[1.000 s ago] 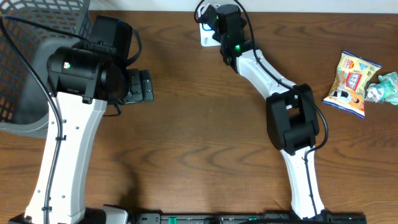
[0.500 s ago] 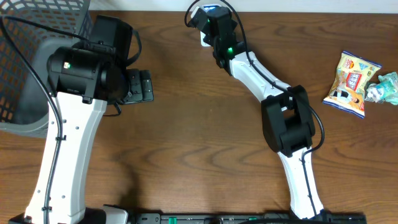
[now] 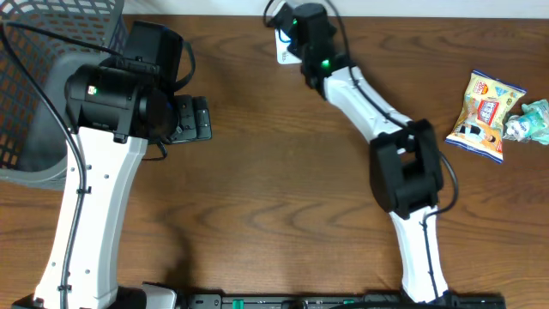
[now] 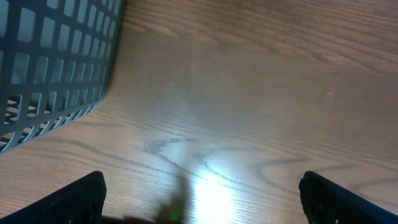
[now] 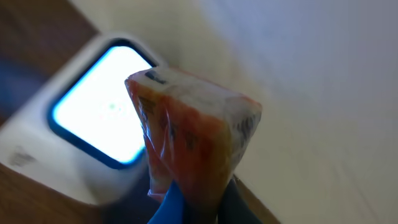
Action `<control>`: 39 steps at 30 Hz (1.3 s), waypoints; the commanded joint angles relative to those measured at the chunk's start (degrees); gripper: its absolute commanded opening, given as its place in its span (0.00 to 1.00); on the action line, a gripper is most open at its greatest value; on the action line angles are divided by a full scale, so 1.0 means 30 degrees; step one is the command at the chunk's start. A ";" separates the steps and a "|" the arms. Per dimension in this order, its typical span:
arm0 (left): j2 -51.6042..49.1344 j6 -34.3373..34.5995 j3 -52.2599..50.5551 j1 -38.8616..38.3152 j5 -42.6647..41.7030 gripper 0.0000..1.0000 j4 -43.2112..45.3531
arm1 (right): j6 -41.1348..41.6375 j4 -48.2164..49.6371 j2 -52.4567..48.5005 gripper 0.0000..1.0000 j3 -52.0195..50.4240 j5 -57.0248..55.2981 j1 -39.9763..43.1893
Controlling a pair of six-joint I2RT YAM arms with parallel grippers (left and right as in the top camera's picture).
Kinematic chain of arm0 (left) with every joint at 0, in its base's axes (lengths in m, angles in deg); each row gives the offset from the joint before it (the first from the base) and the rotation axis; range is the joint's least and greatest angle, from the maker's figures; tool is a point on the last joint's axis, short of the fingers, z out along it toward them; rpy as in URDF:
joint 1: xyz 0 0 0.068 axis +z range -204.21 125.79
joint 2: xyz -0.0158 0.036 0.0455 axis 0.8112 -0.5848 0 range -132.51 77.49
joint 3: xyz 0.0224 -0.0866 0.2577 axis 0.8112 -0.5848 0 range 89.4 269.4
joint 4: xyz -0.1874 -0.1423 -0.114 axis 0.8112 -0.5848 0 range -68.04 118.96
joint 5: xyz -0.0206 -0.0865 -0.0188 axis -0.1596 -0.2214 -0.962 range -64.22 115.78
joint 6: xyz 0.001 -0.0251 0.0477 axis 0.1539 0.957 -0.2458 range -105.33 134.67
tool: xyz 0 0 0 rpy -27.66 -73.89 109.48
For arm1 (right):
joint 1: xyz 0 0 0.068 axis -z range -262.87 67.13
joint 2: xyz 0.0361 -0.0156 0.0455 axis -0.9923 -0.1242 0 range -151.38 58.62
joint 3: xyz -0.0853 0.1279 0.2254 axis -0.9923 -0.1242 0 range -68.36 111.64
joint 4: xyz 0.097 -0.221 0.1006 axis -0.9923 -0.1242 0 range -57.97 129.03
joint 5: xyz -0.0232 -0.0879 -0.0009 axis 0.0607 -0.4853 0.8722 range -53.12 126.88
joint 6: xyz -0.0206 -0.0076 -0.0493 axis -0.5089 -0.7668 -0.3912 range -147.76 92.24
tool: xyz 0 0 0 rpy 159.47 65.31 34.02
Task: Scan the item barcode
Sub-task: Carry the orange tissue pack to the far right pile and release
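**Orange packet held at the lit scanner window**

The orange-and-red packet in clear crinkled plastic wrap (image 5: 193, 134) is pinched from below by the right fingers (image 5: 169, 208), which are closed narrowly on its lower end. In the right wrist view it stands upright with one edge turned to the camera. Small print shows on its wrap, too blurred to read. Just behind the packet sits the white rounded scanner (image 5: 93, 180), whose dark-framed window glows pale blue-white. Whether packet and scanner touch cannot be told.

From overhead, the scanner (image 3: 282, 54) stands at the far edge of the brown wooden bench (image 3: 274, 197), and the right arm stretches across to it.

Well apart, at the right edge of the bench, lie a yellow snack bag (image 3: 485, 116) and a teal wrapped item (image 3: 533, 120), touching each other.

The left fingers (image 4: 78, 199) are spread wide and hold nothing, hanging over bare wood just beside the grey mesh basket (image 4: 50, 74) at the left.
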 commanded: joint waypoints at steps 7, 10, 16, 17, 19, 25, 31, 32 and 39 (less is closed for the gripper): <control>0.0000 0.0095 -0.0058 -0.0007 0.0109 0.98 -0.0080 | 0.8327 -0.6630 0.5253 0.01 0.0415 -0.2346 0.3679; 0.0000 0.0087 -0.0058 -0.0007 0.0102 0.98 -0.0080 | 1.2036 -0.9923 0.5537 0.01 0.0408 -0.2339 0.5858; 0.0000 0.0095 -0.0058 -0.0007 0.0109 0.98 -0.0080 | 1.7398 -1.5613 0.5078 0.01 0.0364 -0.2120 1.0506; 0.0000 0.0095 -0.0058 -0.0007 0.0102 0.98 -0.0080 | 1.7726 -1.6138 0.4947 0.01 0.0357 -0.2106 1.1162; 0.0000 0.0095 -0.0058 -0.0007 0.0102 0.98 -0.0080 | 1.7828 -1.6910 0.4728 0.01 0.0357 -0.1945 1.2225; 0.0000 0.0095 -0.0058 -0.0007 0.0102 0.98 -0.0080 | 1.7828 -1.8047 0.4095 0.03 0.0306 -0.1581 1.4615; 0.0000 0.0095 -0.0058 -0.0007 0.0102 0.98 -0.0080 | 1.7828 -1.7872 0.4065 0.22 0.0073 -0.1056 1.5926; 0.0000 0.0095 -0.0058 -0.0007 0.0102 0.98 -0.0080 | 1.7828 -1.7806 0.4065 0.22 -0.0007 -0.1049 1.6109; 0.0000 0.0095 -0.0058 -0.0007 0.0102 0.98 -0.0080 | 1.7296 -1.6407 0.4065 0.48 -0.1625 -0.0102 1.6400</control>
